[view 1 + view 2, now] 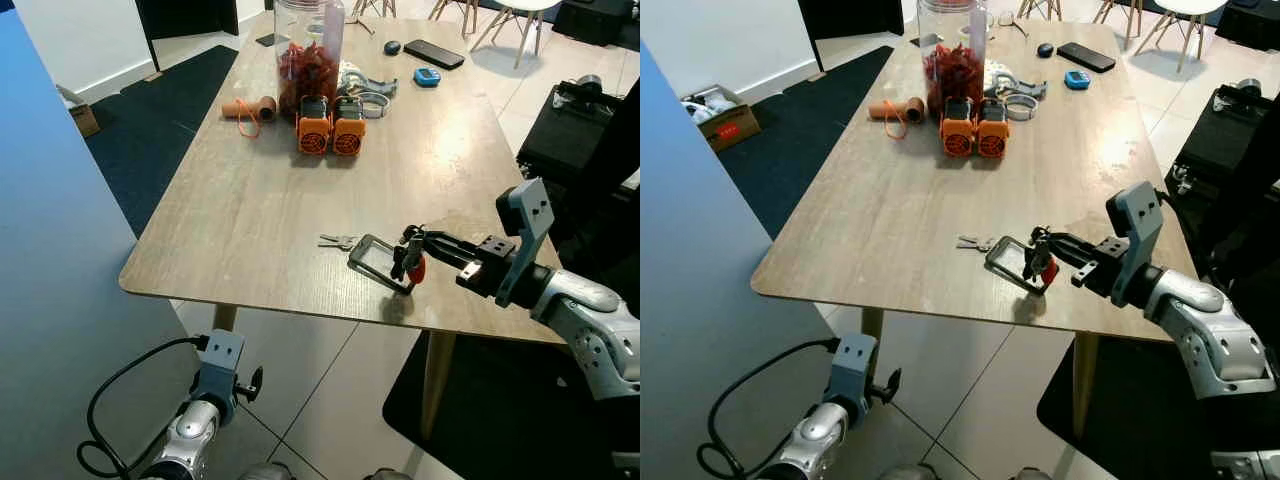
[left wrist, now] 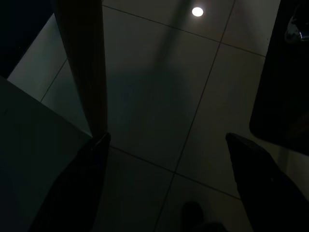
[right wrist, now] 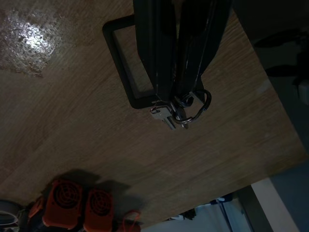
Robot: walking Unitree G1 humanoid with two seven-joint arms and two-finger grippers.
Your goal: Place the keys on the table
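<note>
Left eye view: right hand reaches in over the near edge of the wooden worktop, fingers pinched together on the keys. Bunch sits at the fingertips with a red fob hanging under it, just above the worktop; can't tell if it touches. A black rectangular loop runs from the bunch toward the worktop's middle, and two silver keys lie flat just beyond it. Far end holds a clear jar of red bits, two orange fan units in front of it, a brown tube, a black phone, cut off in part by the frame top. Left arm hangs low by the floor; its hand is in frame.

Right eye view: same scene; red fob partly hidden behind the fingers.

Left wrist view: very dark. Left hand fingers well apart, nothing between them, above tiled floor beside a worktop leg.

Right wrist view: dim. Fingers closed tight on the key ring; small keys poke out below the tips, details unreadable. Black loop lies on the wood behind the fingers, partly covered. Orange fans sit at the frame corner.
</note>
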